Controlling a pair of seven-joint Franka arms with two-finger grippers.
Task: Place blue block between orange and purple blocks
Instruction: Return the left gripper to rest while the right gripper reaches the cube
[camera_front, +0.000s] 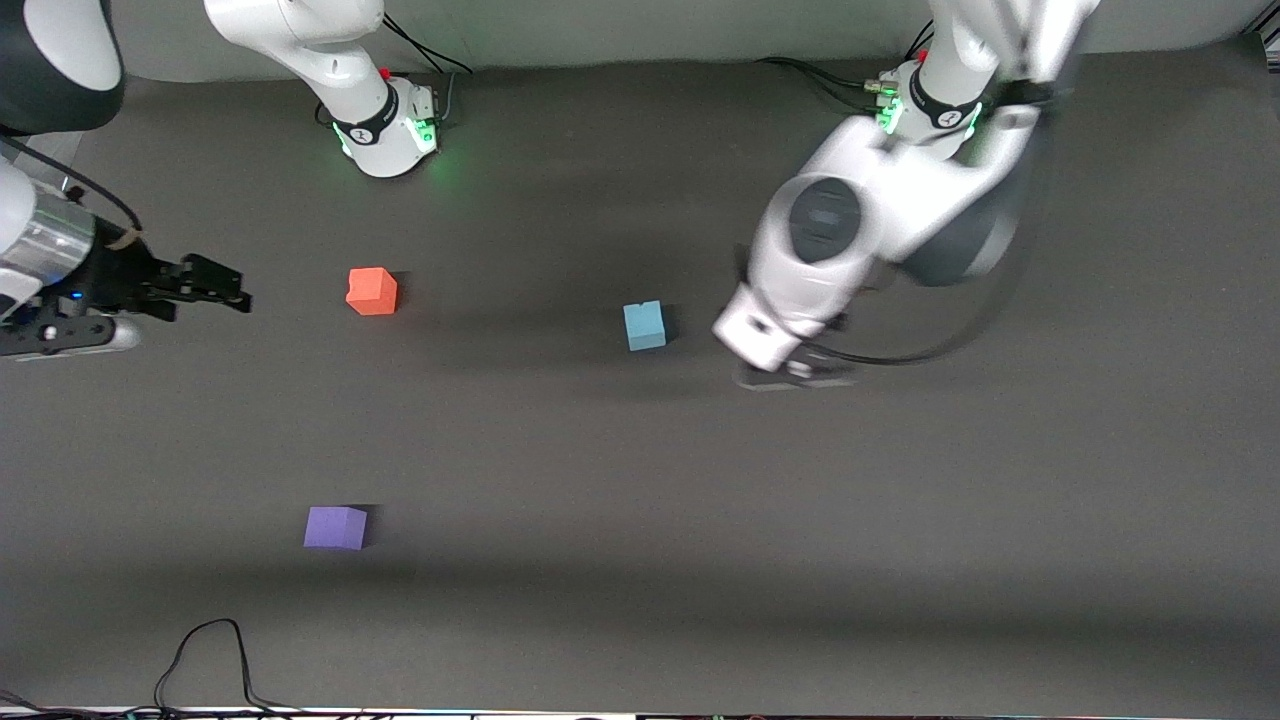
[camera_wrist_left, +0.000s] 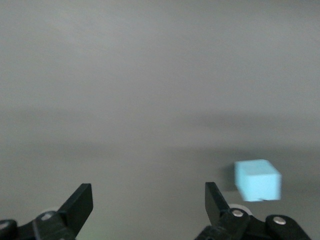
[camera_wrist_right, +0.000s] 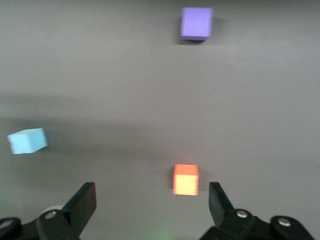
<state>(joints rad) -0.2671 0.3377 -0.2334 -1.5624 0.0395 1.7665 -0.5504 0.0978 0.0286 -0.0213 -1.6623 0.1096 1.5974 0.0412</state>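
Observation:
The blue block (camera_front: 645, 325) sits on the dark table near the middle. The orange block (camera_front: 372, 291) sits toward the right arm's end, and the purple block (camera_front: 335, 527) lies nearer to the front camera than it. My left gripper (camera_front: 795, 375) is open and empty, well above the table beside the blue block. In the left wrist view my left gripper (camera_wrist_left: 149, 200) has the blue block (camera_wrist_left: 257, 180) just outside one finger. My right gripper (camera_front: 235, 288) is open and empty, high above the table. The right wrist view shows my right gripper (camera_wrist_right: 152, 200) with the orange (camera_wrist_right: 185, 179), purple (camera_wrist_right: 196, 23) and blue (camera_wrist_right: 27, 140) blocks.
The two arm bases (camera_front: 390, 130) (camera_front: 925, 105) stand along the back edge with cables beside them. A black cable (camera_front: 205, 650) loops at the table's front edge near the right arm's end. Bare dark table (camera_front: 350, 410) lies between the orange and purple blocks.

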